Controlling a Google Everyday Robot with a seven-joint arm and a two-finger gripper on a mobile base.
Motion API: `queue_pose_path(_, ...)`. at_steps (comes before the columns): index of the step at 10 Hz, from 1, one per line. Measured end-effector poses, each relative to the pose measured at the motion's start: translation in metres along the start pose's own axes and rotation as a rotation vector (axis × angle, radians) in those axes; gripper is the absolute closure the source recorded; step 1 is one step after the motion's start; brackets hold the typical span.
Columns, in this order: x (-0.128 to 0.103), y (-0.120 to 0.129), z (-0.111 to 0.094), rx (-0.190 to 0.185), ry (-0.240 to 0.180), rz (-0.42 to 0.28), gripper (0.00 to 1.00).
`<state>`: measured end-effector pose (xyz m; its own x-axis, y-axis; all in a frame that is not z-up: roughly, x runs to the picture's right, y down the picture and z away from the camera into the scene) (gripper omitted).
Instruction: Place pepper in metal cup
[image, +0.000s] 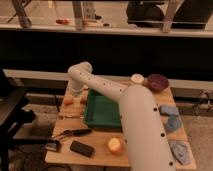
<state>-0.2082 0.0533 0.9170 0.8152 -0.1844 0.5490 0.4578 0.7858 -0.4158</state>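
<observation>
My gripper (75, 96) hangs at the end of the white arm, low over the table's back left part, just left of the green tray. Orange-red bits that look like the pepper (67, 100) show on both sides of the gripper, on the table or just above it; I cannot tell whether it is held. A small silver-grey thing with a dark side, apparently the metal cup (52, 146), is at the table's front left corner, well in front of the gripper.
A green tray (102, 111) fills the table's middle. A white cup (137, 78) and a purple bowl (157, 81) stand at the back right. A round yellow-and-red fruit (115, 145), a black block (82, 148) and a dark long-handled tool (72, 133) lie in front. Blue-grey pieces (173, 123) lie at the right.
</observation>
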Motion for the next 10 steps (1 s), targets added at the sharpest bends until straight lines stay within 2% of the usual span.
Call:
queue_pose_path(3, 0.001, 0.000, 0.009, -0.011, -0.008, 0.003, 0.20)
queue_pose_path(6, -0.014, -0.005, 0.017, -0.016, -0.015, -0.021, 0.20)
queue_pose_path(8, -0.020, -0.007, 0.019, -0.017, -0.006, -0.029, 0.20)
queue_pose_path(10, -0.013, -0.006, 0.019, -0.020, 0.024, -0.003, 0.20)
